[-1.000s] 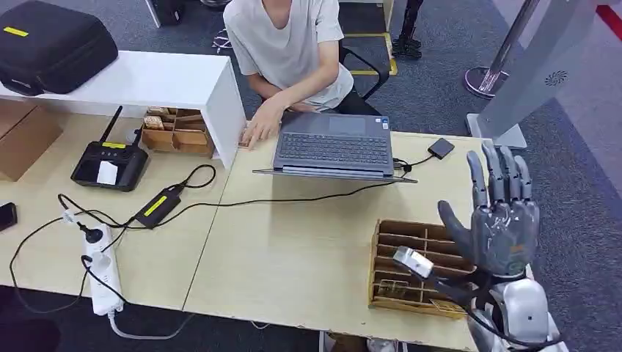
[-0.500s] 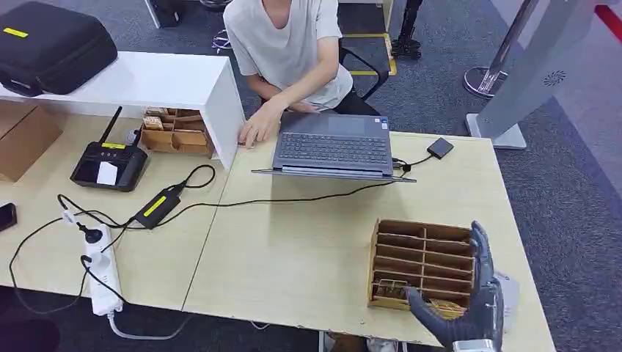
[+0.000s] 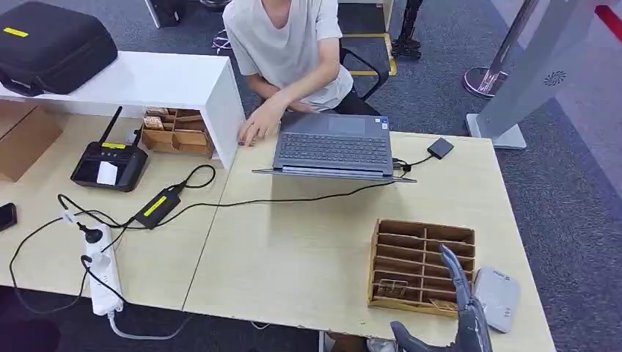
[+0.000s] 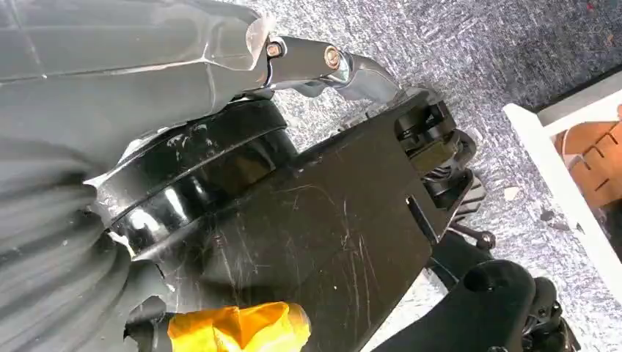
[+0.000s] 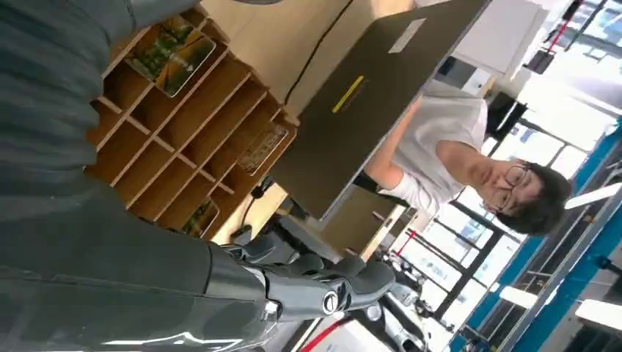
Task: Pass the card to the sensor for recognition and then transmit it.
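Right hand (image 3: 458, 323) low at table's 5 o'clock edge, fingers apart, empty. Cards (image 3: 392, 291) sit in wooden organizer (image 3: 422, 265); sensor (image 3: 497, 297) at its 3 o'clock. Nothing picked; task looks unstarted. Left hand's fingers: can't tell.

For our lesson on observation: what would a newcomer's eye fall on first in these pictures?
Probably the robot's right hand lowered at the table's near edge, over a wooden compartment tray with a grey sensor pad beside it. Across the table, a person sits behind an open laptop.
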`<move>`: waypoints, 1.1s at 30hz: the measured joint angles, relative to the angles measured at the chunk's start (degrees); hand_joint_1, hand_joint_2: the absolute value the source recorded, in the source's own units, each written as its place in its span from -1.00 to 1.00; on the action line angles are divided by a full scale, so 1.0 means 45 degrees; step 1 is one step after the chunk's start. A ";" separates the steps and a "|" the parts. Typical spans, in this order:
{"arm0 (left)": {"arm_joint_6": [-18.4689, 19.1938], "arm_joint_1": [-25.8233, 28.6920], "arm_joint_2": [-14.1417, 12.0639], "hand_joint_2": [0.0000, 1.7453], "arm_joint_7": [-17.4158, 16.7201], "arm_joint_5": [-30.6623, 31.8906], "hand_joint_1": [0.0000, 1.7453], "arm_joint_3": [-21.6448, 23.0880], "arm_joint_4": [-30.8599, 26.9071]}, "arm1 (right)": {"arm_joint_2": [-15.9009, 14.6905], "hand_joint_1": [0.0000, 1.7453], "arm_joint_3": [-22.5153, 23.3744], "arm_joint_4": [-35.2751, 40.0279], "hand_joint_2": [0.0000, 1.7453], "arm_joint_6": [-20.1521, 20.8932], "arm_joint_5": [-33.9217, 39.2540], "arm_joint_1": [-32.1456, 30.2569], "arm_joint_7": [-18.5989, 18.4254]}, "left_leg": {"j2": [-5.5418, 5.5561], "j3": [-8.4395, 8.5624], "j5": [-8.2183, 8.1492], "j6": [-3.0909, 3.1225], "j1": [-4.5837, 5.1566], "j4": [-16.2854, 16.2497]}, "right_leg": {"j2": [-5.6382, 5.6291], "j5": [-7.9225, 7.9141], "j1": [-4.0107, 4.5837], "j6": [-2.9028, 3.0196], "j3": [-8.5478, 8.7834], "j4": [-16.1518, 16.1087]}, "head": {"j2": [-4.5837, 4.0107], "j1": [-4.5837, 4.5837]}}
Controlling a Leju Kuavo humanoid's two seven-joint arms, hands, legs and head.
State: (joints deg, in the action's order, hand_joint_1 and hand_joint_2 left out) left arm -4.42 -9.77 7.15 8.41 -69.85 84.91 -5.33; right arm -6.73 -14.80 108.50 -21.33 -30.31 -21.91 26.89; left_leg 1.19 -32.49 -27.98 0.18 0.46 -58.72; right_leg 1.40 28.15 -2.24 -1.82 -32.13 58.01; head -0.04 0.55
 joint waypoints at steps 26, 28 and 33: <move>0.0019 0.0011 -0.0005 1.00 -0.0092 -0.0078 -1.00 0.0000 0.0000 | -0.2686 -1.00 -0.0661 0.0213 1.00 -0.4003 -1.0459 -0.1551 -0.7272 | -0.0015 0.0003 -0.0011 0.0006 0.0000 0.0000 | -0.0009 0.0001 0.0000 -0.0001 0.0003 -0.0005 | 0.0000 0.0000; 0.0019 0.0004 -0.0005 1.00 -0.0107 -0.0029 -1.00 0.0000 0.0000 | -0.2779 -1.00 -0.0768 0.0009 1.00 -0.4018 -1.0933 -0.1427 -0.7635 | -0.0018 0.0004 -0.0011 0.0006 0.0000 0.0000 | -0.0012 0.0001 0.0000 -0.0001 0.0002 -0.0005 | 0.0000 0.0000; 0.0019 -0.0023 0.0000 1.00 -0.0253 0.0151 -1.00 0.0000 0.0000 | -0.2788 -1.00 -0.0845 -0.0656 1.00 -0.4022 -1.2776 -0.0991 -0.8472 | -0.0020 0.0005 -0.0011 0.0006 0.0000 0.0000 | -0.0013 0.0001 0.0000 -0.0001 0.0001 -0.0006 | 0.0000 0.0005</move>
State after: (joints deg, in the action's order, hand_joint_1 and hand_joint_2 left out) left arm -4.33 -9.87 7.15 7.28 -69.18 84.91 -5.33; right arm -19.28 -18.60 105.54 -39.43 -87.80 -26.37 -11.24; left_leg 1.10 -32.47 -28.03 0.20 0.46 -58.72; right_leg 1.34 28.15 -2.24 -1.83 -32.13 57.98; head -0.04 0.57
